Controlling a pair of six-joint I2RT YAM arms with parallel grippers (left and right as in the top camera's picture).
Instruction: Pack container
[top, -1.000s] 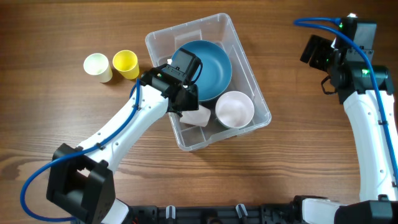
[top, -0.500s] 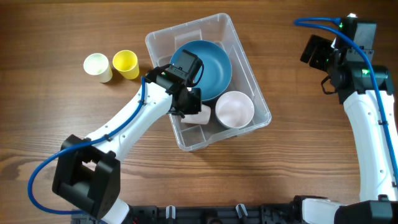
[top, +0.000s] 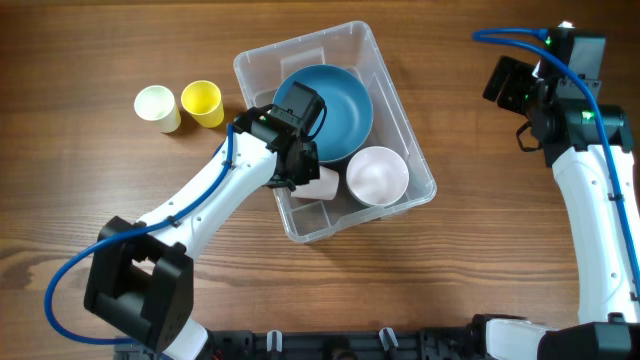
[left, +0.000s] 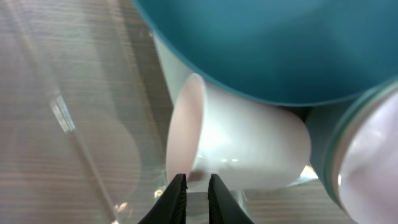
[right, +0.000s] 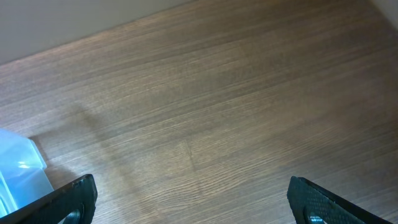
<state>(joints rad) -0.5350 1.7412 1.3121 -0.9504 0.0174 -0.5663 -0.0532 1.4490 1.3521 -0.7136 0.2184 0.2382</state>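
Observation:
The clear plastic container (top: 300, 45) stands mid-table and holds a blue bowl (top: 340, 100), a white bowl (top: 377, 175) and a white cup (top: 324, 187) lying on its side. My left gripper (top: 305, 175) reaches down inside the container. In the left wrist view its fingers (left: 196, 180) are nearly closed on the rim of the white cup (left: 249, 149), which lies under the blue bowl (left: 280, 50) and beside the white bowl (left: 367, 162). My right gripper (top: 505, 85) is open and empty above bare table at the far right (right: 193, 193).
A pale cup (top: 156, 105) and a yellow cup (top: 202, 102) stand side by side on the table left of the container. The container's clear wall (left: 68, 118) is close on my left gripper's left. The container's corner (right: 18, 168) shows in the right wrist view.
My left gripper has moved a little further into the container, nearly closing on the rim of the white cup beside the white bowl. The right arm has not moved.

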